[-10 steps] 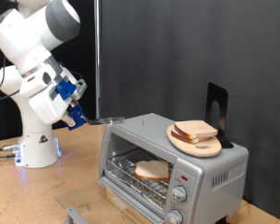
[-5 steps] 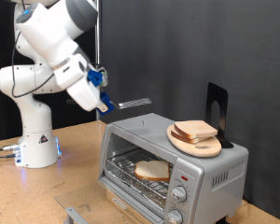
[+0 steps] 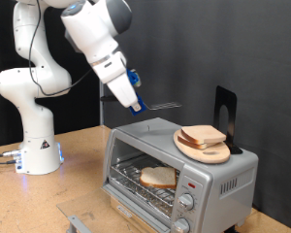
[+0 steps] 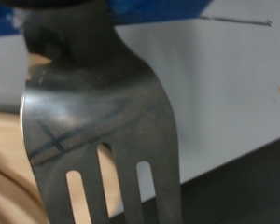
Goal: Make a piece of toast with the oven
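The silver oven (image 3: 223,175) stands at the exterior view's lower right with its door open. One piece of toast (image 3: 157,177) lies on the wire rack inside. More slices (image 3: 204,135) lie stacked on a round wooden plate (image 3: 211,152) on the oven's top. My gripper (image 3: 136,101) is above the oven's top left corner. It is shut on a metal spatula (image 3: 163,105) that points level towards the plate. The wrist view is filled by the spatula (image 4: 98,112), with the oven's top (image 4: 224,93) behind it.
The open oven door (image 3: 87,221) juts out low at the exterior view's bottom. A black stand (image 3: 225,112) rises behind the plate. The robot's white base (image 3: 34,146) is at the left on the wooden table (image 3: 29,204). A dark curtain is behind.
The arm has swung up and to the exterior view's right with the spatula, from left of the oven to above its top, closer to the plate of slices.
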